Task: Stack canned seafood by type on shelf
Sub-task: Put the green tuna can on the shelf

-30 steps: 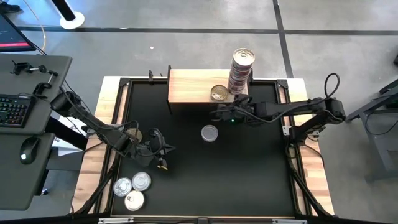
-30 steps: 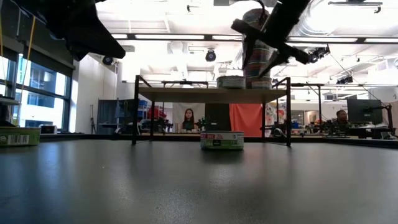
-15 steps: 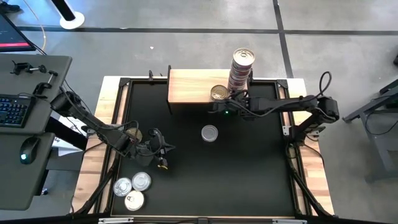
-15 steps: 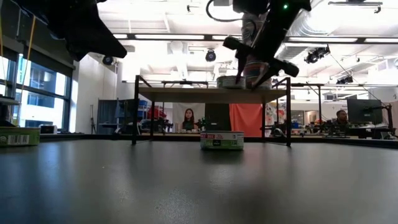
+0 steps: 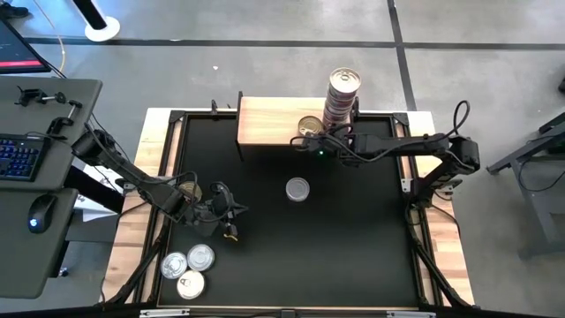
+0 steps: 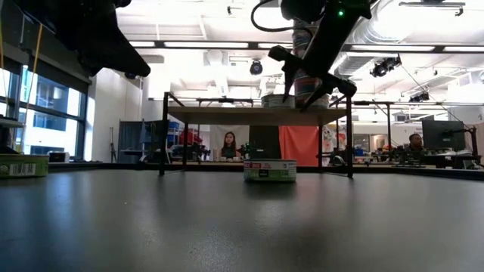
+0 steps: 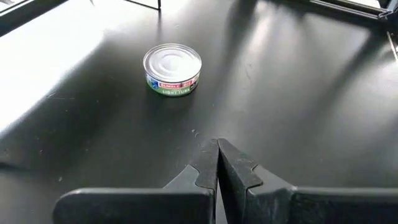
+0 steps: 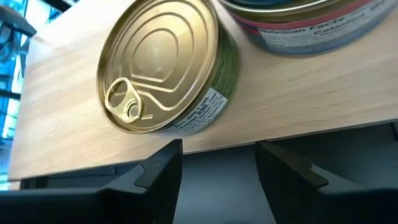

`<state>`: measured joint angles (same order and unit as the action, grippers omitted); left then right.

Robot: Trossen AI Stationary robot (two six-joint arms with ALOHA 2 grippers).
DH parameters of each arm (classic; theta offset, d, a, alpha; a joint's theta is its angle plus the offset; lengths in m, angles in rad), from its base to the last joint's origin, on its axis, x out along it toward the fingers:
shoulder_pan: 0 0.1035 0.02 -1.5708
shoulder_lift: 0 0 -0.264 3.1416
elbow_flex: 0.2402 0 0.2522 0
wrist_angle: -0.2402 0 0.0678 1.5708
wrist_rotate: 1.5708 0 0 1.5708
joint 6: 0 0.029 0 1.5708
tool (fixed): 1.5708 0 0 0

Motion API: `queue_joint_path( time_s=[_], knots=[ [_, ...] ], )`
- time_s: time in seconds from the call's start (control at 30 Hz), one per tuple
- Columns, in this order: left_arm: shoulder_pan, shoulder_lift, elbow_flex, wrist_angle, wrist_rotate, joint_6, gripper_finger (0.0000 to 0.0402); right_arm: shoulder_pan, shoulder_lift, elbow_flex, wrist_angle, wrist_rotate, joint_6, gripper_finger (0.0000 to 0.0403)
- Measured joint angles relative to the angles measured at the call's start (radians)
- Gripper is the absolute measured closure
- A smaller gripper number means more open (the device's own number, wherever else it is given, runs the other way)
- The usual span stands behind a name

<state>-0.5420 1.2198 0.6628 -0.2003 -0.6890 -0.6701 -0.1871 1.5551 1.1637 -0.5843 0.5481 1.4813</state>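
The right gripper (image 8: 217, 168) hangs at the shelf's (image 5: 265, 124) front edge, its fingers (image 8: 165, 163) spread with nothing between them. Just beyond them a gold tin (image 8: 165, 68) sits on the shelf, and beside it rises a tall stack (image 5: 342, 100). The left gripper (image 7: 217, 163), fingers pressed together, waits low over the table (image 5: 353, 247), facing a lone tin (image 7: 172, 68). Three more tins (image 5: 190, 270) cluster at the table's near left corner.
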Motion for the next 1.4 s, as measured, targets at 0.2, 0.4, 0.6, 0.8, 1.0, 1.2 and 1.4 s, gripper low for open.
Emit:
queue_joint_path(
  time_s=[0.2, 0.4, 0.6, 0.8, 1.0, 1.2, 1.4],
  knots=[
    [0.0, 0.0, 0.0, -0.013, -0.003, 0.0, 0.0401, -0.015, 0.0, 0.0, 0.003, -0.001, 0.029, 0.021],
    [0.0, 0.0, 0.0, -0.014, -0.007, 0.0, 0.0402, -0.003, -0.001, 0.0, 0.026, -0.039, 0.004, 0.021],
    [0.0, 0.0, 0.0, -0.018, -0.007, 0.0, 0.0402, 0.023, -0.001, 0.0, 0.102, -0.059, -0.026, 0.021],
    [0.0, 0.0, 0.0, -0.028, -0.007, 0.0, 0.0402, 0.023, -0.001, 0.0, 0.197, -0.107, -0.11, 0.021],
    [0.0, 0.0, 0.0, -0.032, -0.007, 0.0, 0.0401, -0.001, -0.001, 0.0, 0.201, -0.089, -0.137, 0.021],
    [0.0, 0.0, 0.0, -0.042, -0.007, -0.007, 0.0401, -0.027, 0.0, 0.0, 0.209, -0.084, -0.162, 0.021],
    [0.0, 0.0, 0.0, -0.045, -0.007, -0.007, 0.0402, -0.045, 0.0, 0.0, 0.22, -0.082, -0.206, 0.021]
  ],
)
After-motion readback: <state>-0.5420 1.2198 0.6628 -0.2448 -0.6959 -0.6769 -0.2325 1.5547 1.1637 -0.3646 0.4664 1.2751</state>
